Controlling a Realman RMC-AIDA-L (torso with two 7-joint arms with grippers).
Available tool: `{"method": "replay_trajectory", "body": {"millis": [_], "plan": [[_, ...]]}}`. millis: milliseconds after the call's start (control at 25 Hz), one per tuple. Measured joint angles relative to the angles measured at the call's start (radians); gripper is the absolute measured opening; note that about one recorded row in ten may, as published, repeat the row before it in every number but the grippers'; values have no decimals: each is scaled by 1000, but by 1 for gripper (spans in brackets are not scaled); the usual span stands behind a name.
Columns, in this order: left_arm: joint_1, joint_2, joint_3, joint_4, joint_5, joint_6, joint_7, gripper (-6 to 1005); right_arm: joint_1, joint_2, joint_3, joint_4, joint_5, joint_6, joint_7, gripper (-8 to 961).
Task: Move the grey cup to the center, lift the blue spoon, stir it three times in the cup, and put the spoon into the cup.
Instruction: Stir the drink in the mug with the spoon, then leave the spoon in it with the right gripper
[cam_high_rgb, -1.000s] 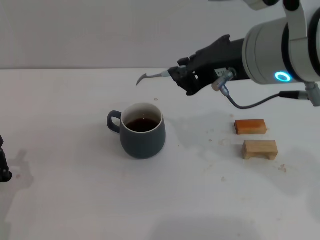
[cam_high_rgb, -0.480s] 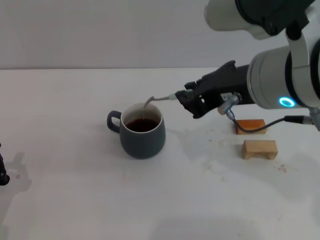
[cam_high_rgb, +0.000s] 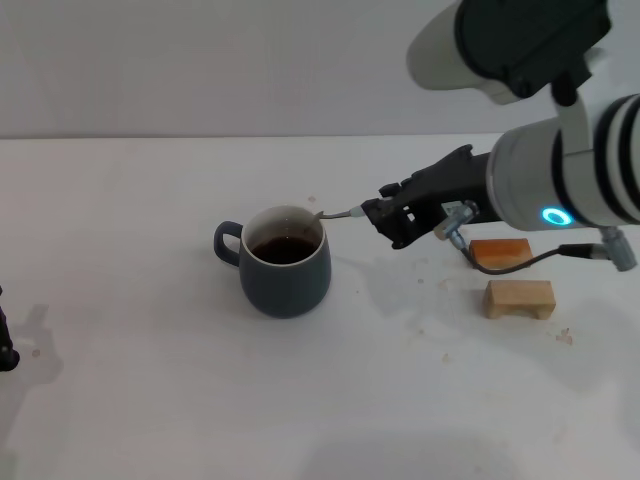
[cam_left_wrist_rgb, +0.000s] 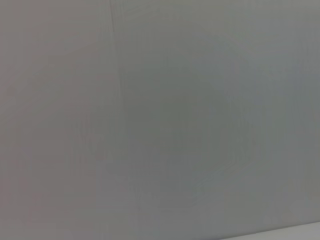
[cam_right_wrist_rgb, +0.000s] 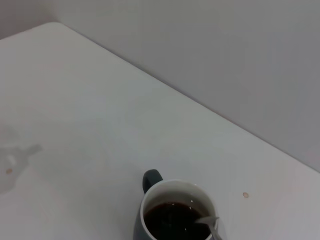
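1. Starting nearest: left gripper parked at the near left table edge, well apart from everything. Only a dark sliver showing, so can't tell how its jaws stand. Left wrist view just blank grey, no help.
2. Next, pale wooden block on the right of the white table, orange block just behind it. Neither part of the job.
3. Then the mug, about mid-table, upright, handle pointing to the robot's left, dark brown liquid inside.
4. Key bit: spoon lying nearly level, long axis running left-right, bowl end dipped over the mug's right rim, still above the liquid (right wrist view shows the metal tip above the drink). Mug sits to the left of the jaws, straight along the spoon.
5. Right gripper clamped on the spoon's handle end, just right of the mug, forearm reaching in low from the right and sloping slightly down toward it. Clearly the arm nearer the mug.
6. Probably stirring stage next; guessing small circles inside the rim without knocking the mug.
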Motion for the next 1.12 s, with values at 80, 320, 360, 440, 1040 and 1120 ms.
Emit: {"method": "replay_trajectory", "body": {"millis": [80, 320, 360, 440, 1040, 1120], "plan": [[0, 0, 0, 0, 0, 1, -1, -2, 7, 0, -5, -16, 0, -9, -1, 157], [0, 0, 0, 2, 0, 2, -1, -2, 47, -1, -27, -102, 6, -54, -3, 157], [0, 0, 0, 2, 0, 2, -1, -2, 50, -1, -30, -106, 7, -60, -3, 157], [0, 0, 0, 2, 0, 2, -1, -2, 53, 0, -36, -110, 7, -64, -3, 158], [-2, 0, 0, 3, 3, 0, 0, -2, 86, 3, -77, -156, 12, -97, 3, 157], [0, 0, 0, 4, 3, 0, 0, -2, 93, 2, -76, -183, 12, -118, 1, 157]]}}
